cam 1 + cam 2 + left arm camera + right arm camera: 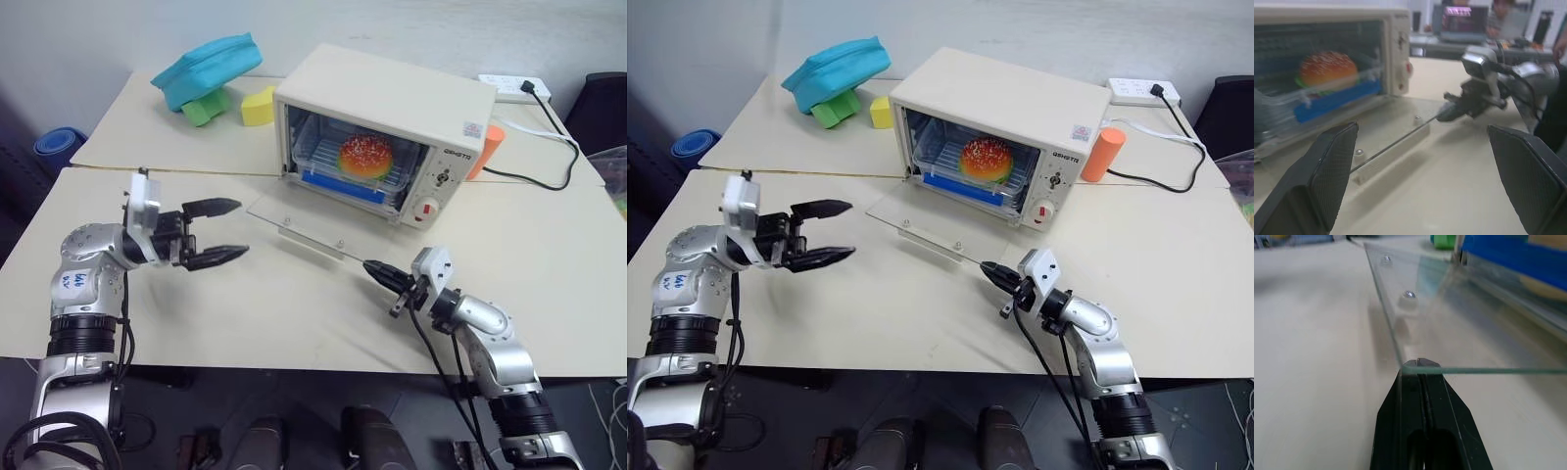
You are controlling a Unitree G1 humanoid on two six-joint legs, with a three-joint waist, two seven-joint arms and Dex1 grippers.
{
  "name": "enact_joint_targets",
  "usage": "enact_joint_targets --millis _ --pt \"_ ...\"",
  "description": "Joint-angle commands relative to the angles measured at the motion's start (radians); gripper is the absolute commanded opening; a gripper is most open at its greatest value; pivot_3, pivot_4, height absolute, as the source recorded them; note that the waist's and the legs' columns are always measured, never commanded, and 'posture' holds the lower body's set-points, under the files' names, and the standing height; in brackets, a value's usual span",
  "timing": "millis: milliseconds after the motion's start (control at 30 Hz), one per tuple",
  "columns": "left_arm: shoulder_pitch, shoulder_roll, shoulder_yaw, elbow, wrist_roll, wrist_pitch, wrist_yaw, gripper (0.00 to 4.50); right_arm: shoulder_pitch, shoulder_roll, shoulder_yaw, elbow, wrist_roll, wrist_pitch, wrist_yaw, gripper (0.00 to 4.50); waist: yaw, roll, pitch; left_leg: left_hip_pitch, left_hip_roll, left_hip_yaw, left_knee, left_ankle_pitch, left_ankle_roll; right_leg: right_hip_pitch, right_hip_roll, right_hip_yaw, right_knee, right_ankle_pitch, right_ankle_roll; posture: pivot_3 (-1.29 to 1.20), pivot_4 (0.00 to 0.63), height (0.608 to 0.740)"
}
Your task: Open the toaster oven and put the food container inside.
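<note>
Left claw (pixel 223 232), released and holding nothing, hovers over bare bench (pixel 294 313) left of the lowered glass door (pixel 304 223). The food container (pixel 353 166) sits on the rack inside the toaster oven (pixel 392 127); judged, only closing could remain. Right claw (pixel 378 270), clenched on nothing, tips at the door's near corner; open bench lies nearer.

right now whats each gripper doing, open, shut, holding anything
left gripper: open, empty, hovering over the table left of the toaster oven.
right gripper: shut, holding nothing, tip at the corner of the lowered glass door.
</note>
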Motion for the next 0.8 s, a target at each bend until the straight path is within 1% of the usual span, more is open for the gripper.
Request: enact_joint_targets --millis 33,133,200,300,400,433,500,600,700,800 --pt "0.004 -0.017 0.064 -0.072 -0.077 0.087 0.086 4.46 -0.051 0.032 -0.076 -0.089 0.083 -0.042 -0.031 0.00 0.000 0.000 0.000 0.000 0.000 0.000 0.000 0.000 0.000 0.000 0.000 0.000 0.000 0.000 0.000 0.00 0.150 0.740" --pt "0.000 -0.037 0.095 -0.056 -0.068 0.072 0.155 4.46 -0.131 0.072 -0.126 -0.107 0.127 -0.040 -0.099 0.00 -0.002 0.000 0.000 0.000 0.000 0.000 0.000 0.000 0.000 0.000 0.000 0.000 0.000 0.000 0.000 0.00 0.150 0.740" --pt "-0.004 -0.051 0.097 -0.035 -0.034 0.022 0.182 4.46 -0.198 0.090 -0.156 -0.090 0.149 -0.030 -0.138 0.00 -0.003 0.000 0.000 0.001 0.000 0.000 0.000 0.001 -0.001 0.000 0.000 0.000 0.000 0.000 0.000 0.00 0.150 0.740" --pt "-0.014 -0.069 0.089 -0.010 -0.003 -0.023 0.222 4.46 -0.266 0.092 -0.178 -0.050 0.158 -0.020 -0.154 0.00 -0.002 0.000 0.000 0.001 0.000 0.000 0.000 0.001 -0.002 -0.001 0.000 0.000 0.000 0.000 0.000 0.00 0.150 0.740" --pt "-0.026 -0.067 0.065 0.027 0.070 -0.099 0.270 4.46 -0.298 0.068 -0.188 -0.032 0.174 0.000 -0.140 0.00 -0.001 0.000 0.000 0.000 0.000 0.000 -0.001 0.000 -0.001 -0.001 0.000 -0.001 0.000 0.000 0.000 0.00 0.150 0.740" --pt "-0.021 -0.055 0.052 0.035 0.097 -0.122 0.262 4.46 -0.290 0.046 -0.189 -0.054 0.195 0.028 -0.115 0.00 0.000 0.000 0.000 0.000 0.000 0.000 -0.001 0.000 -0.001 -0.001 0.000 -0.001 0.000 0.000 0.000 0.00 0.150 0.740" --pt "-0.009 -0.035 0.036 0.044 0.123 -0.152 0.234 4.46 -0.272 0.003 -0.180 -0.085 0.178 0.033 -0.082 0.00 0.004 0.001 0.000 -0.001 -0.001 0.000 -0.001 0.000 -0.001 -0.001 0.000 -0.001 -0.001 0.000 0.000 0.00 0.150 0.740" --pt "0.054 0.023 0.014 0.054 0.178 -0.207 0.178 4.50 -0.183 -0.095 -0.142 -0.183 0.203 0.096 0.030 0.61 0.003 0.001 0.000 -0.002 -0.001 0.000 -0.001 -0.001 0.000 -0.001 0.000 -0.001 -0.003 0.000 0.000 0.00 0.150 0.740" --pt "0.154 0.080 0.011 0.059 0.217 -0.291 0.127 4.50 -0.071 -0.182 -0.127 -0.255 0.212 0.126 0.118 1.64 -0.003 0.001 0.000 -0.002 0.000 0.000 -0.003 -0.002 0.000 -0.001 0.000 0.000 -0.005 0.000 0.000 0.00 0.150 0.740" --pt "0.324 0.138 0.074 0.027 0.232 -0.350 0.126 4.50 0.074 -0.263 -0.128 -0.289 0.194 0.089 0.233 2.57 -0.013 0.001 0.001 -0.001 0.001 0.001 -0.004 -0.002 0.001 -0.001 0.000 0.000 -0.006 0.000 0.000 0.00 0.150 0.740"
